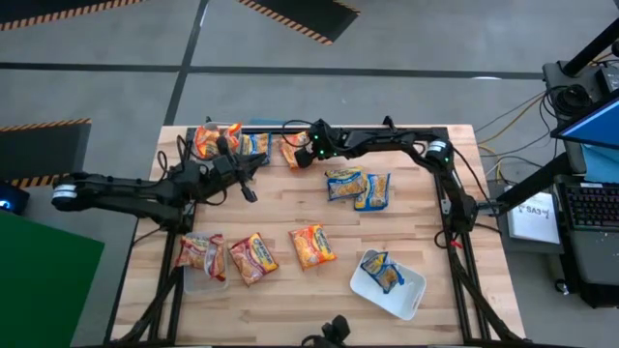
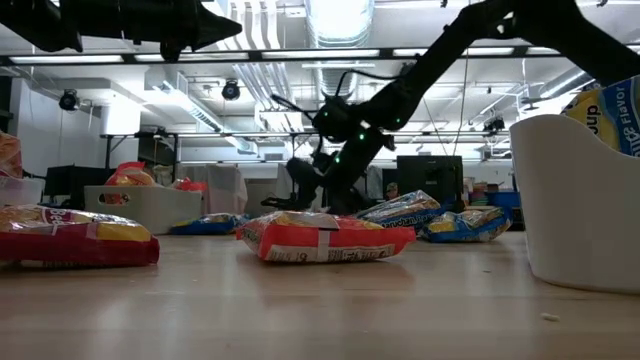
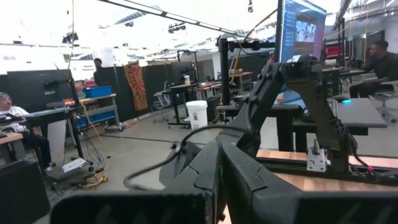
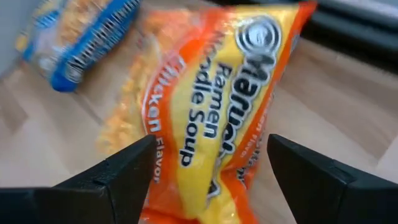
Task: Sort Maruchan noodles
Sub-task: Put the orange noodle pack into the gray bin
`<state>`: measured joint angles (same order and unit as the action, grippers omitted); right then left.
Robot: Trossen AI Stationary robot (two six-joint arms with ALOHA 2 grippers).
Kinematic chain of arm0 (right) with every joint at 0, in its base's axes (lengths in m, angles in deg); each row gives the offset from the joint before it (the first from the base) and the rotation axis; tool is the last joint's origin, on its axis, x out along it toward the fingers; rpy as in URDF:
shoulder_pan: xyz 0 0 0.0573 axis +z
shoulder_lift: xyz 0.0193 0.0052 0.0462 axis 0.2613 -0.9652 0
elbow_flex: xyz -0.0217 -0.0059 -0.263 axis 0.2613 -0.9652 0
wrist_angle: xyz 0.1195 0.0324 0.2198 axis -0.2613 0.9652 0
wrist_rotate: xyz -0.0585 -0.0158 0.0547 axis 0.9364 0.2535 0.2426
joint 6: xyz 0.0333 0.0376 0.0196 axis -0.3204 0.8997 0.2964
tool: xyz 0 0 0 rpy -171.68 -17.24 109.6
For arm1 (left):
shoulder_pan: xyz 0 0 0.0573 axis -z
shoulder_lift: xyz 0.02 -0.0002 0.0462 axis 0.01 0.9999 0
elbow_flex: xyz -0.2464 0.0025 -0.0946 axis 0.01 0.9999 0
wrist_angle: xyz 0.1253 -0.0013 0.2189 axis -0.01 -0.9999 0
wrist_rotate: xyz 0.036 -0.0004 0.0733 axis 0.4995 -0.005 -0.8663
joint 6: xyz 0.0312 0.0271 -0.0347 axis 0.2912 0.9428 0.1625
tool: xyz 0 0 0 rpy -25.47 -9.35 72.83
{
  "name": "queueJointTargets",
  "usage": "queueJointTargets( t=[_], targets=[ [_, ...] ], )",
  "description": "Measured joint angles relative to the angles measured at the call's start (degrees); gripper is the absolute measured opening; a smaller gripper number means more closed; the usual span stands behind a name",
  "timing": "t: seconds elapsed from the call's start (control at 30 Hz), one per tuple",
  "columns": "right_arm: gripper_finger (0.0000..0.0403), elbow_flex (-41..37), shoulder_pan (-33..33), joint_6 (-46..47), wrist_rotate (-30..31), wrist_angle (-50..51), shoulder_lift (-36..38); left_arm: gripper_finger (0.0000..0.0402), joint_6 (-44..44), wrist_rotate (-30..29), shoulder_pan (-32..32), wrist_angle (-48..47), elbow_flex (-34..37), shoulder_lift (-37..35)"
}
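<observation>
Maruchan noodle packets lie flat about the table. My right gripper [image 1: 298, 155] is at the far edge, open, fingers pointing down on either side of an orange packet [image 1: 290, 153] [image 4: 205, 118]. A blue packet [image 1: 255, 145] [image 4: 81, 43] lies beside it. Two blue packets [image 1: 358, 187] lie mid-table. An orange [image 1: 312, 245] and a red packet [image 1: 253, 257] lie nearer. My left gripper [image 1: 248, 189] is shut, raised above the table's left half, and holds nothing. My right gripper stands astride the orange packet's lower end [image 4: 211, 180], one finger [image 4: 124, 171] on each long side. I cannot tell whether the fingers touch it, nor whether the packet lies on the table.
A white tub [image 1: 387, 287] [image 2: 575, 200] near the right front edge holds a blue packet [image 1: 382, 271]. A clear tub [image 1: 205, 278] at the left front has a red packet [image 1: 200, 253] on it. Bare wood shows between the mid-table packets and the near row.
</observation>
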<state>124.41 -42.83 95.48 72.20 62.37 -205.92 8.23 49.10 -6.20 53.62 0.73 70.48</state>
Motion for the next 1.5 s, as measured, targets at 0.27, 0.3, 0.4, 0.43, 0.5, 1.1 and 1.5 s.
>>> queueJointTargets(
  t=[0.27,0.3,0.4,0.43,0.5,1.1,1.5],
  targets=[
    [0.0185,0.63,-0.09,-2.58,0.11,0.22,-1.76,0.0,-1.71,0.01,0.0,-0.02,0.04,0.83],
    [0.0164,0.59,-0.11,-3.1,0.01,0.55,-1.5,0.0,-2.03,0.01,0.0,0.02,0.04,1.0],
    [0.0102,0.51,-0.03,-5.85,-0.44,0.56,-0.48,0.0,-3.85,0.01,0.0,-0.02,0.07,1.46],
    [0.0081,0.51,0.15,-6.65,-0.41,0.56,-0.07,0.0,-4.69,0.01,0.0,0.01,0.07,1.62],
    [0.0043,0.51,0.68,-8.5,-0.39,0.54,0.74,0.0,-6.7,0.01,0.0,0.01,0.07,1.94],
    [0.0018,-8.89,19.61,-50.35,12.74,0.98,11.52,0.0113,-21.12,7.55,-0.57,-7.06,0.11,8.08],
    [0.0017,-10.47,29.08,-66.69,32.11,-1.23,12.06,0.0259,-15.54,7.53,-1.22,-8.77,0.13,18.93]
  ],
)
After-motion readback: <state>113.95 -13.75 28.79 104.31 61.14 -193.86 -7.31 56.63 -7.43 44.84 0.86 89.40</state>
